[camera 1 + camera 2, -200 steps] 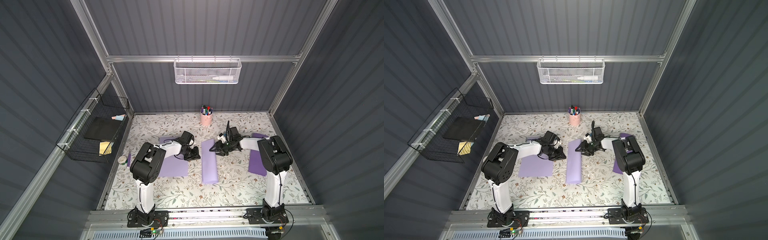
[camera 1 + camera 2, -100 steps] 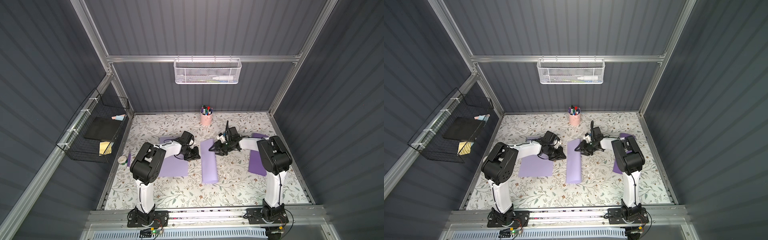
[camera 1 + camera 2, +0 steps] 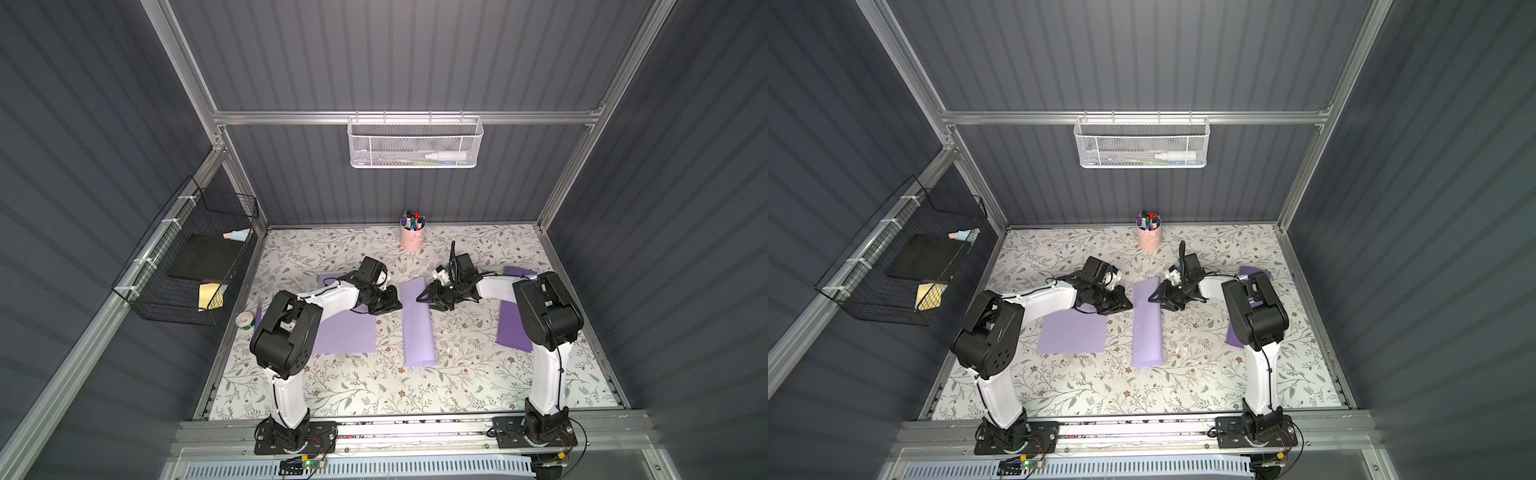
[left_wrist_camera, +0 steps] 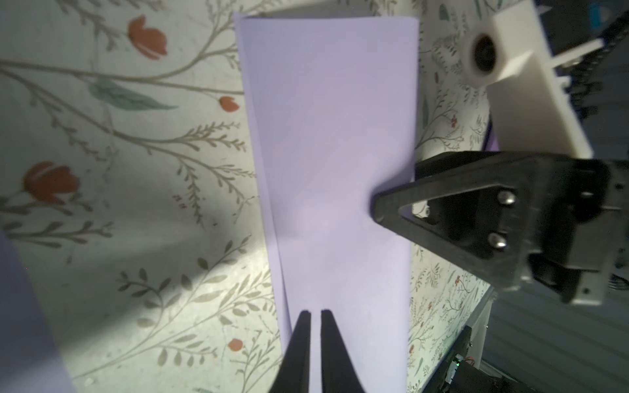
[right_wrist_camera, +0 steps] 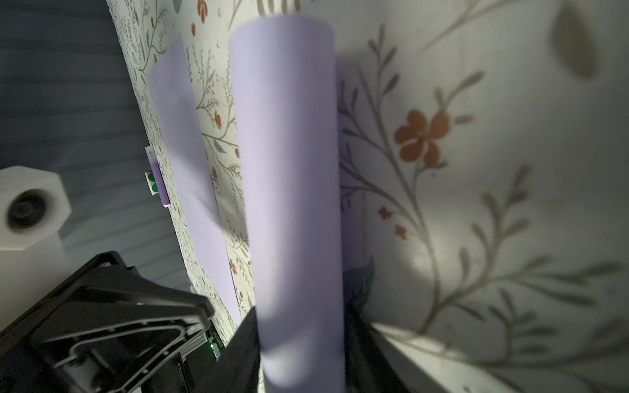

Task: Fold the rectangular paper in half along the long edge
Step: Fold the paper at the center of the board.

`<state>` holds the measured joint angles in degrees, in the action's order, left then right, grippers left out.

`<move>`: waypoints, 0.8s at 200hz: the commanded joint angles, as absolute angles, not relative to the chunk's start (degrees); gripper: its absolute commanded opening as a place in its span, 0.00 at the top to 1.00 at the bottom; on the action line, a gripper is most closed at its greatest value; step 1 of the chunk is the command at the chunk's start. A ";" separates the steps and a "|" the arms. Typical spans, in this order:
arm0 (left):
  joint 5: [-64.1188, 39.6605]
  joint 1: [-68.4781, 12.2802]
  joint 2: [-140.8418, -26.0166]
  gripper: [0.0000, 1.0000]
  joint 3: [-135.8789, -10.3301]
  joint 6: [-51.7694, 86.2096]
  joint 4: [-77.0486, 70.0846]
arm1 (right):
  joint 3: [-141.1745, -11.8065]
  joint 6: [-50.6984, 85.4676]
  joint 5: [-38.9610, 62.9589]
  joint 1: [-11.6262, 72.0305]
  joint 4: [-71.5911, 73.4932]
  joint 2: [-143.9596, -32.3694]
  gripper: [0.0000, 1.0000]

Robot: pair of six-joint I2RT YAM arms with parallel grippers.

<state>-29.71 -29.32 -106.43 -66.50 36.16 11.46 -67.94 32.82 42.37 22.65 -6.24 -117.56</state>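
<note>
The purple paper [image 3: 417,328] [image 3: 1147,328] lies folded lengthwise as a long strip in the middle of the floral mat, and its fold still bulges round. My left gripper [image 3: 398,305] [image 4: 315,311] is shut, with only a sliver between its fingers. Its tips hover above the paper [image 4: 340,153] near its left edge, towards the far end. My right gripper [image 3: 420,297] [image 5: 301,320] comes in from the right. Its jaws stand on either side of the paper's rounded layer [image 5: 289,153], which fills the gap between them. One right fingertip [image 4: 377,207] shows on the paper's right edge.
A flat purple sheet [image 3: 345,332] lies left of the strip and another [image 3: 513,328] lies under the right arm. A pink cup of markers [image 3: 412,239] stands at the back. A tape roll [image 3: 244,319] sits by the left wall, below a black wire basket [image 3: 187,266].
</note>
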 commanded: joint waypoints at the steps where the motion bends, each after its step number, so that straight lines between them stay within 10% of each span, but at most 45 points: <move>1: -30.58 -30.97 -106.61 0.88 -67.92 37.78 9.67 | -67.07 32.40 36.44 23.20 -11.33 -119.88 0.59; 160: -28.11 -32.96 -113.22 0.89 -66.77 35.63 13.74 | -67.52 31.77 36.08 23.20 -12.54 -119.87 0.59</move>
